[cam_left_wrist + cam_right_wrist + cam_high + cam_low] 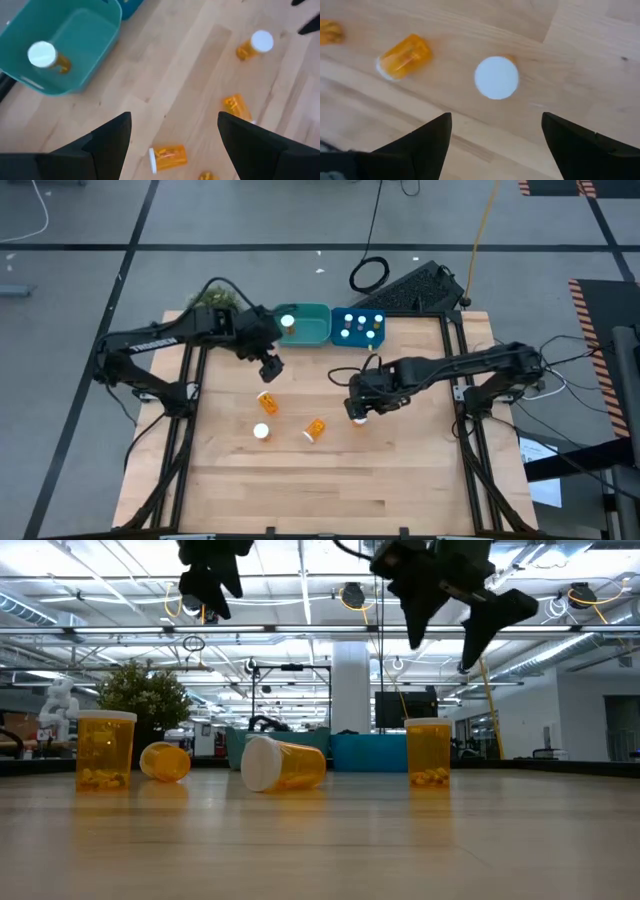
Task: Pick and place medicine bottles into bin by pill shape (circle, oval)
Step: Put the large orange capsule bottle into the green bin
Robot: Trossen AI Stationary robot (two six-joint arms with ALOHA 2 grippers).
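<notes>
— Wooden counter (pixel 330 480), what lies on it nearest the front edge?

— Four bottles out on the bare planks. One stands upright (pixel 262 432), white cap up. Another lies on its side (pixel 314 429) just to the right of it. A third lies tipped (pixel 267 399) a little farther back.

— And the fourth?

— It stands upright (pixel 359 418) directly under the right hand (pixel 358 406). The right wrist view looks straight down on its round cap (pixel 496 77), with both fingers spread wide and touching nothing.

— Left hand?

— Left hand (pixel 270 368) hangs above the counter, between the tipped bottle and the bins. Its fingers are apart too, and empty.

— Farther back?

— Two bins touching side by side at the far edge. The teal bin (pixel 312 330) on the left holds one upright bottle (pixel 288 323). The blue bin (pixel 372 338) on the right holds several, caps up; I cannot count them surely. Behind the left arm sits a small green plant (pixel 212 296).
</notes>
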